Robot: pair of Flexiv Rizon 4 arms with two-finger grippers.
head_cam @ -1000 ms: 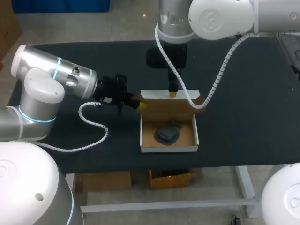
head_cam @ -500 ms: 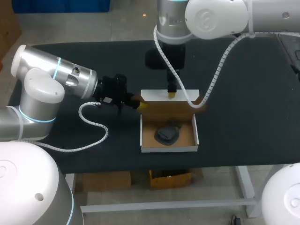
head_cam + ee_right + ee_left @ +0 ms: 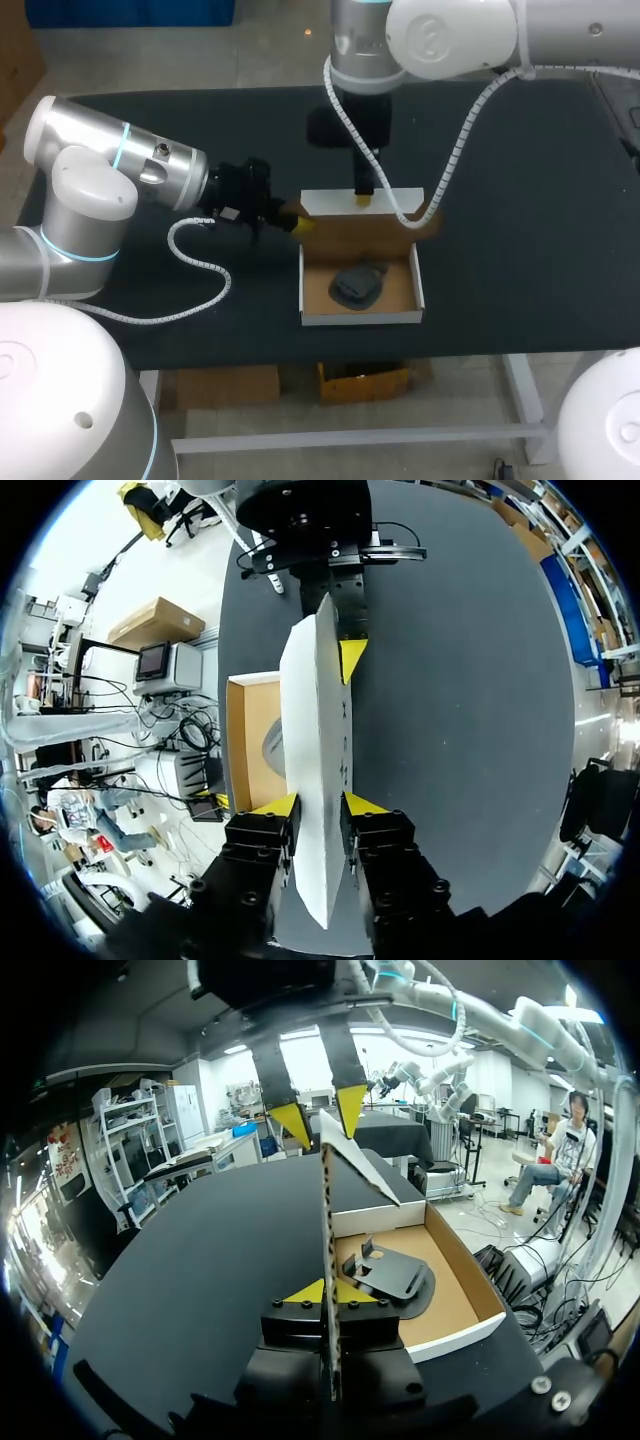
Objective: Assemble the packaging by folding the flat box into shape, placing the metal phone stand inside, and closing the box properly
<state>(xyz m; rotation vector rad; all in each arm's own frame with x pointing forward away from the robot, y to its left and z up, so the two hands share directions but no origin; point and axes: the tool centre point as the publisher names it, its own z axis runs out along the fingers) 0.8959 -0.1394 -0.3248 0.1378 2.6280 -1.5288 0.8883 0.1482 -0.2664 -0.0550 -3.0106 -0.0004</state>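
The cardboard box [image 3: 360,318] lies open on the black table with the dark metal phone stand [image 3: 357,285] inside. Its lid [image 3: 360,232] stands upright along the far side. My left gripper [image 3: 300,222] is shut on the lid's left end; the left wrist view shows the cardboard edge [image 3: 327,1220] pinched in my left gripper [image 3: 335,1295], with the stand [image 3: 395,1278] beside it. My right gripper [image 3: 365,200] comes down on the lid's top edge. In the right wrist view my right gripper [image 3: 318,805] has both yellow tips against the white lid [image 3: 318,710].
The black table [image 3: 520,230] stretches bare to the right of the box and on the left behind my left arm. The front table edge runs just below the box. A white cable loop [image 3: 205,275] hangs from my left arm over the table.
My right gripper's fingers have closed in on the lid's top edge, and the right arm has drifted slightly left. The left arm, box and stand have stayed put.
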